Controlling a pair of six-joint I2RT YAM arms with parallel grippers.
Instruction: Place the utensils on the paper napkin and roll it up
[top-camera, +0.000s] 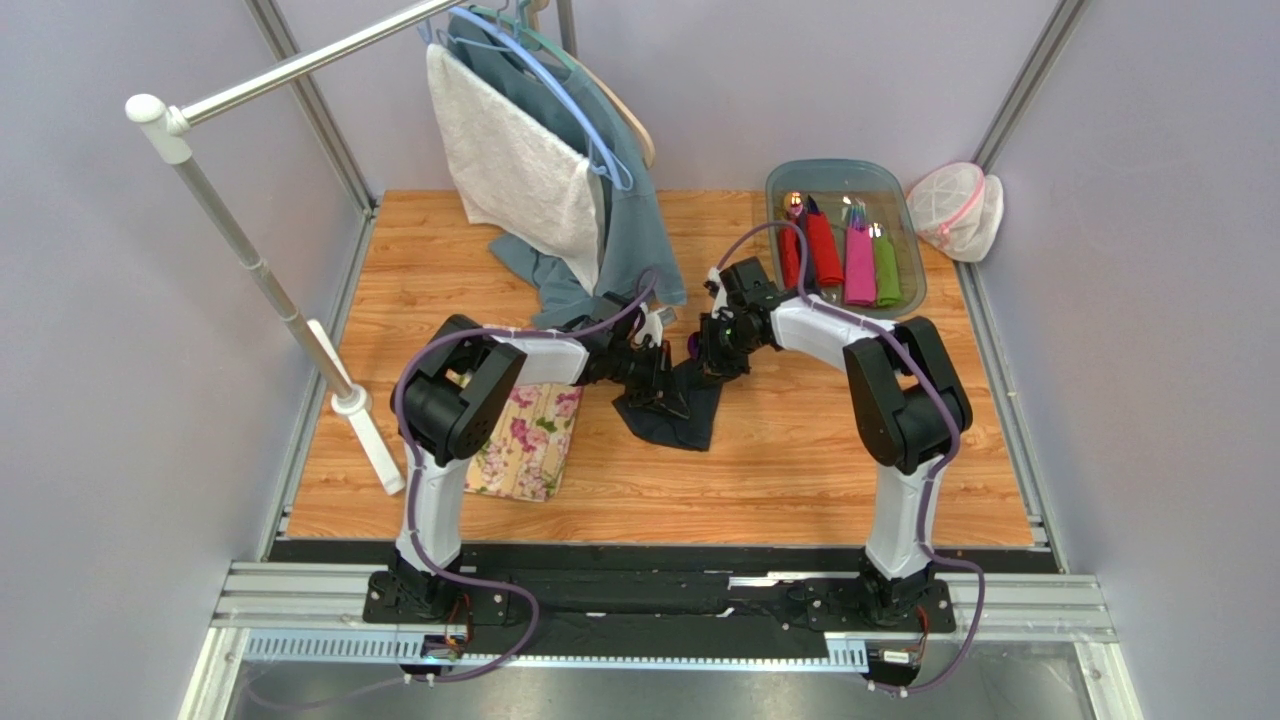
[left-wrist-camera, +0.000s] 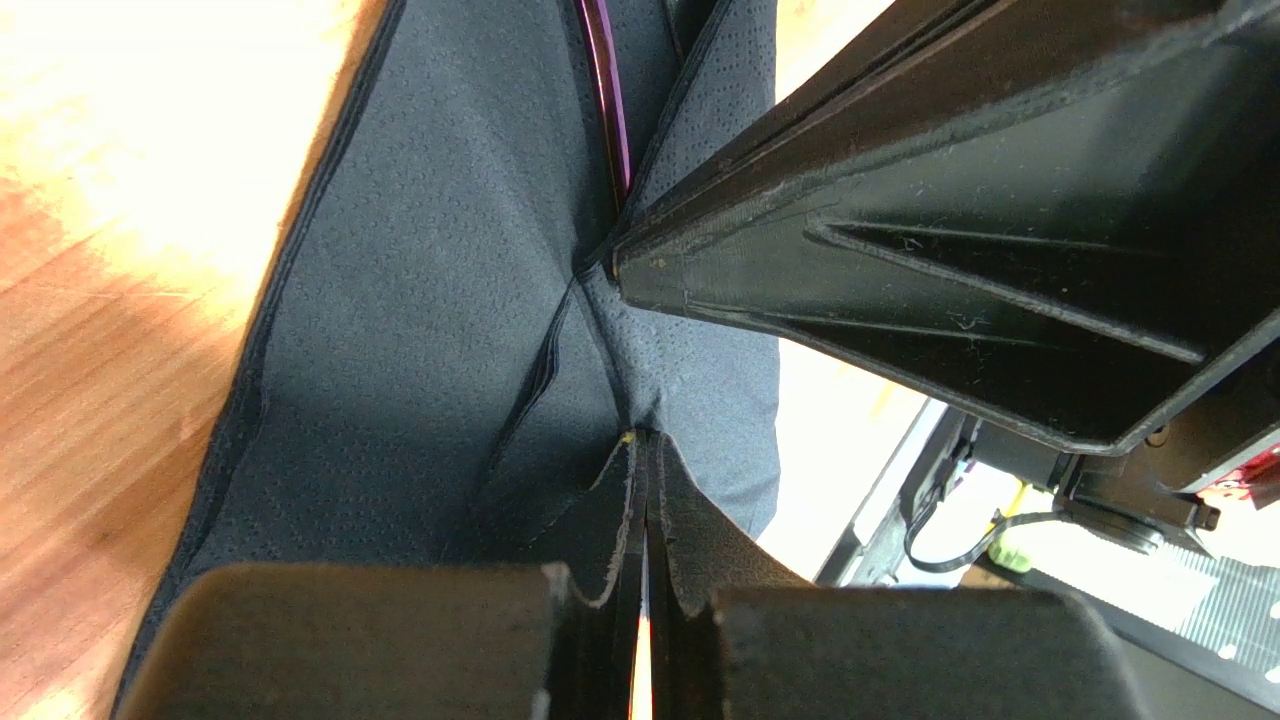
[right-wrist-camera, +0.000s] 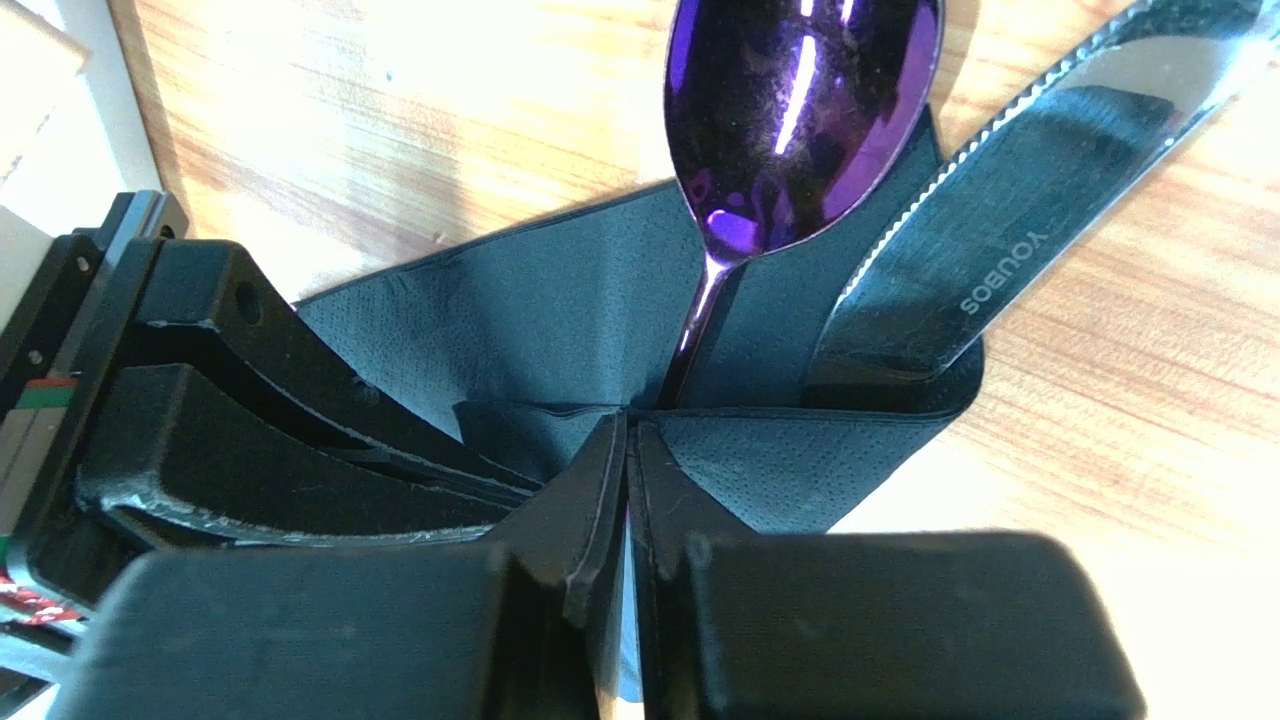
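Left gripper: it is pinching a raised fold of the paper napkin, fingers pressed together on it.
Right gripper: it is clamping another fold of the same napkin, very near the left one.
Napkin place: it is lying folded at the middle of the wooden table, near the floral mat.
Utensils: the purple spoon and the knife are sticking out of the napkin, side by side.

White-and-black left arm, matching right arm, purple cables, matte black fingers, black bases at 6 o'clock
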